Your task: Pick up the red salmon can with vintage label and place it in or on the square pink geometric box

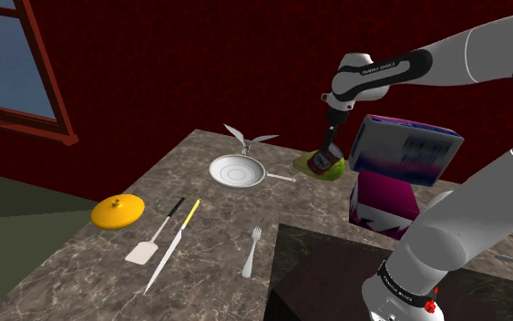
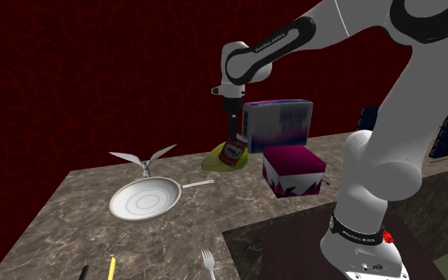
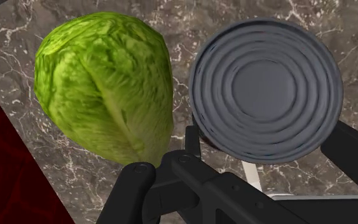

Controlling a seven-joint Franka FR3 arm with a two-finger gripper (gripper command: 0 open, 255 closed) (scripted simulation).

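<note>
Black claw [image 2: 232, 141] is clamped on the red-labelled can [image 2: 233, 151], one finger on each side, and the can's ribbed grey end faces the wrist camera. Just beside the claw, a green lettuce head [image 3: 104, 95] lies on the marble counter [image 1: 81, 264]. On the claw's other side, near it, sits the pink box [image 2: 294, 169], with a purple-blue box [image 2: 278, 121] close by.

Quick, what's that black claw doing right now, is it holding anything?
The gripper: closed, holding the red can, just beside the lettuce.
</note>
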